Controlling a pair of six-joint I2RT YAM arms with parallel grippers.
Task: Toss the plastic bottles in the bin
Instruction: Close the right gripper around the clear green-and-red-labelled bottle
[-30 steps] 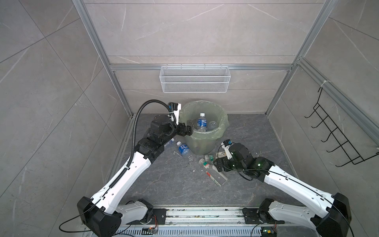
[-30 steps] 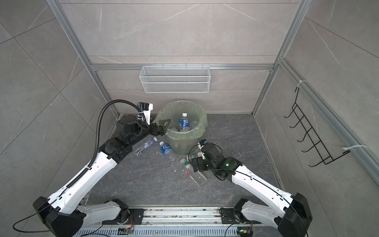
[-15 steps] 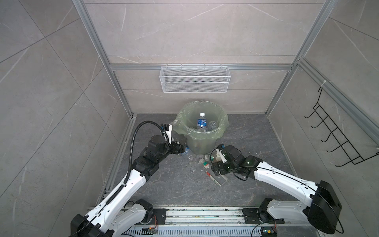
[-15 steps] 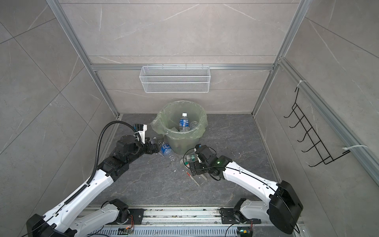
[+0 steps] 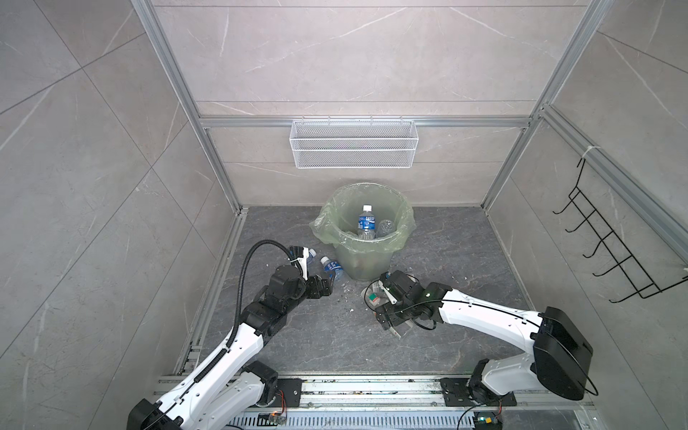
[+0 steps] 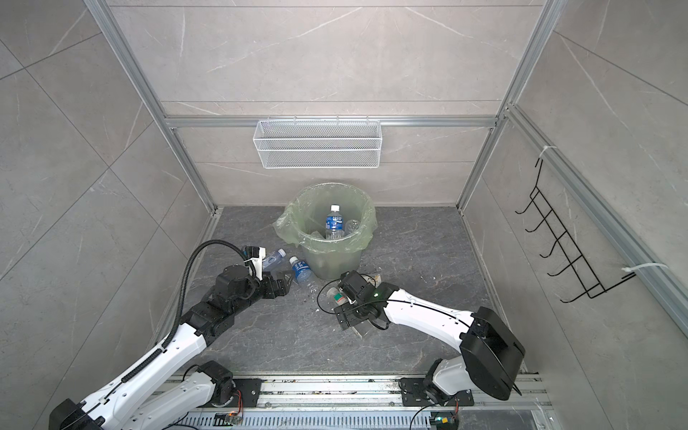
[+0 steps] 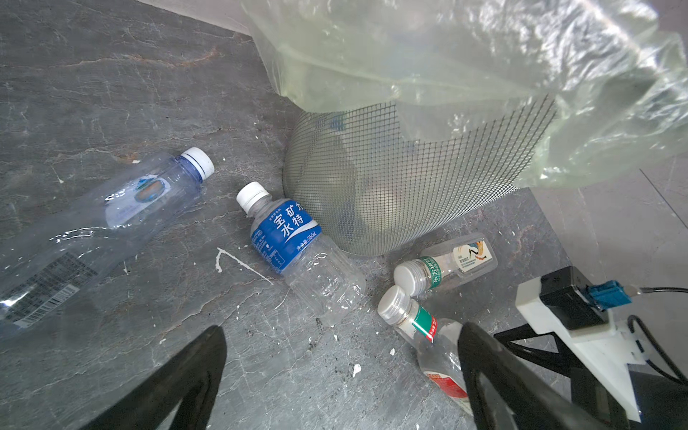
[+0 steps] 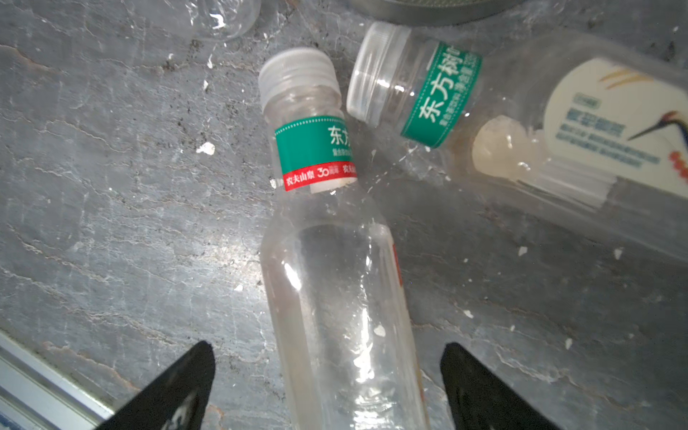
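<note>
Between wide-open right fingers (image 8: 178, 391), clear green-banded bottle (image 8: 335, 298), ungripped; left fingers (image 7: 186, 372) wide, empty.

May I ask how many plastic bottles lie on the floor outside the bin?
4: tinted bottle and blue-label bottle left of the bin, two green-banded bottles in front; more may be hidden.

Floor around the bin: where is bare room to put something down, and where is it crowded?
Free: the floor from the bin to the right wall, and the strip between the arms and the front rail. Crowded: the bin's foot, with the blue-label bottle, clear bottle, green-label bottles and the open left claw and right claw.
</note>
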